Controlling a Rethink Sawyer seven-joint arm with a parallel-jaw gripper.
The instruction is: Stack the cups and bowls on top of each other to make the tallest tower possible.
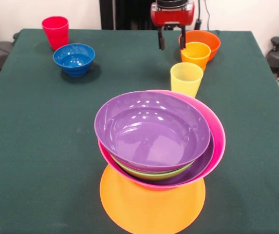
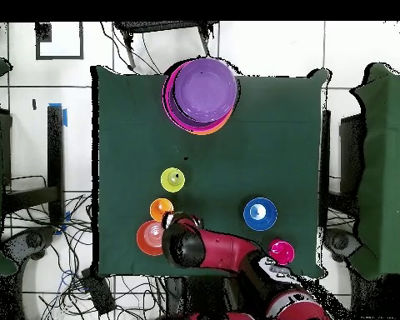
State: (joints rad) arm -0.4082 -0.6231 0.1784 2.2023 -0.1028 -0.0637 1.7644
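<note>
The gripper (image 1: 172,41) is seen hanging above the table (image 1: 32,146) with its two fingers apart and nothing held between them, just beside the orange-yellow cup (image 1: 195,54) and the red-orange bowl (image 1: 203,41), which are touching each other. The translucent yellow cup (image 1: 186,78) is placed a little nearer to the tower (image 1: 158,146), where a purple bowl (image 1: 151,127) is nested over green, purple and pink bowls on the orange bowl (image 1: 151,204). The blue bowl (image 1: 74,58) and the red cup (image 1: 55,31) are set close together, at the other side.
</note>
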